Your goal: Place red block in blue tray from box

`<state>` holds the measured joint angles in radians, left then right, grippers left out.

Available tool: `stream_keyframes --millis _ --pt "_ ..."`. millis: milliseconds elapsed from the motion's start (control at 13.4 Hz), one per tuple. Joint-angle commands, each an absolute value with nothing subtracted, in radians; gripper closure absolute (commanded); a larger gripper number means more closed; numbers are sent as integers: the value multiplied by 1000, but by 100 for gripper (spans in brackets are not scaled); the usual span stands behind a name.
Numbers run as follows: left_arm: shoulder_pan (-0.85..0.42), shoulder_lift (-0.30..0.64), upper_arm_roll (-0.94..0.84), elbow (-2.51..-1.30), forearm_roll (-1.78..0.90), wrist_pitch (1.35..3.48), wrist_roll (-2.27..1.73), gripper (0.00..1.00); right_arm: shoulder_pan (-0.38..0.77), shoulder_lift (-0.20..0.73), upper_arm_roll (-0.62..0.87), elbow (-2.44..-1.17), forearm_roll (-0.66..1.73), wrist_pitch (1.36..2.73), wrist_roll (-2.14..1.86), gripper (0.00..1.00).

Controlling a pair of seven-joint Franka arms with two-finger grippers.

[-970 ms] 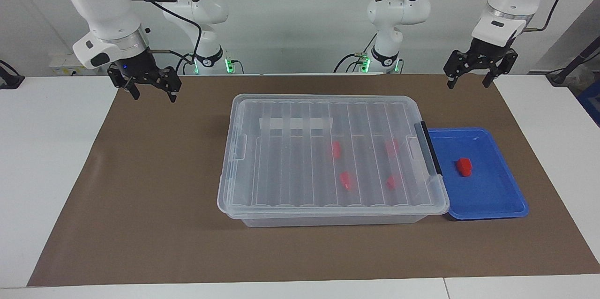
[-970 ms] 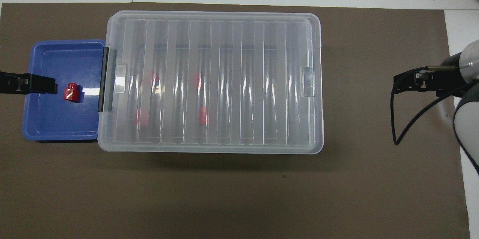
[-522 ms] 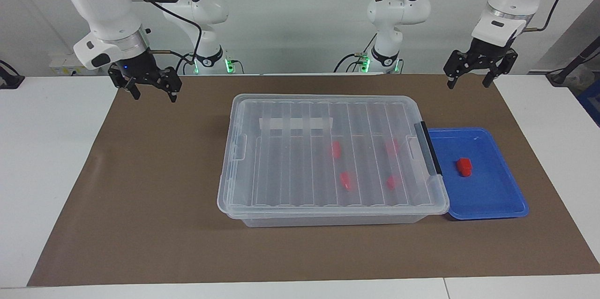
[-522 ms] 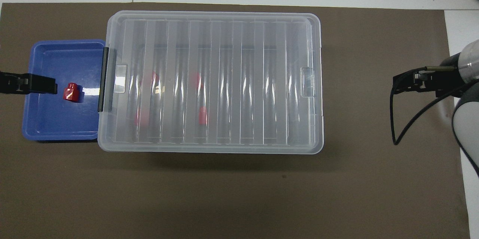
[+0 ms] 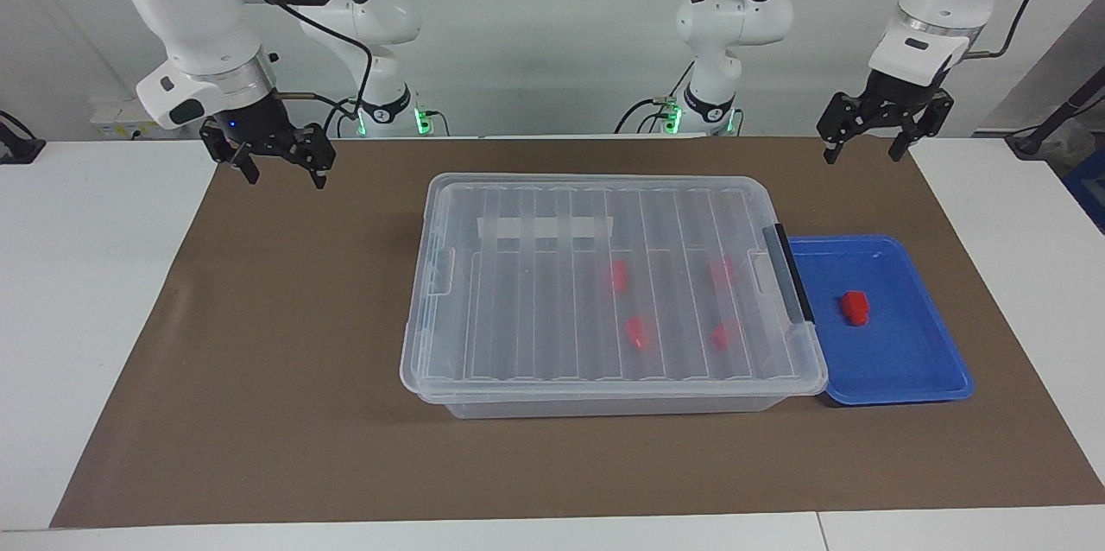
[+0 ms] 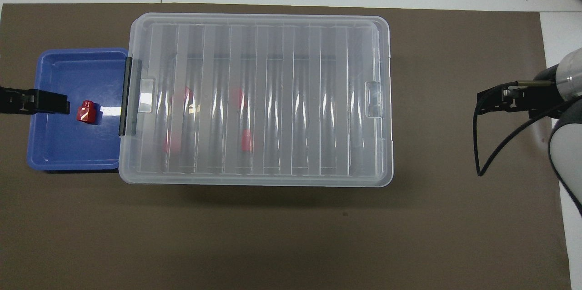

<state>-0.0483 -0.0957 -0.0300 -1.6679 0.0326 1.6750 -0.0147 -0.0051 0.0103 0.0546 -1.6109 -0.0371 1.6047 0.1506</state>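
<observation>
The box (image 5: 604, 292) stands mid-mat with its ribbed clear lid (image 6: 259, 99) closed and its black handle (image 5: 792, 273) toward the blue tray (image 5: 906, 365). Several red blocks show dimly through the lid, one of them (image 5: 636, 332) among the others. One red block (image 5: 855, 307) (image 6: 86, 112) lies in the blue tray (image 6: 68, 153), which sits against the box at the left arm's end. My left gripper (image 5: 863, 156) hangs open and empty, high over the mat by the tray. My right gripper (image 5: 285, 179) hangs open and empty over the mat at the right arm's end.
A brown mat (image 5: 285, 361) covers most of the white table (image 5: 78, 318). A strip of white light (image 5: 544, 228) lies on the lid. A black cable (image 6: 482, 144) loops from the right arm's wrist.
The right arm has drifted very slightly. The left arm, box, tray and blocks have not moved.
</observation>
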Motion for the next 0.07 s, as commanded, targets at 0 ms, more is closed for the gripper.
stream_keyframes --millis 0 --pt "-52 -110 -21 -1684 17 1678 -20 0 -9 -14 60 -1641 -23 1617 143 0"
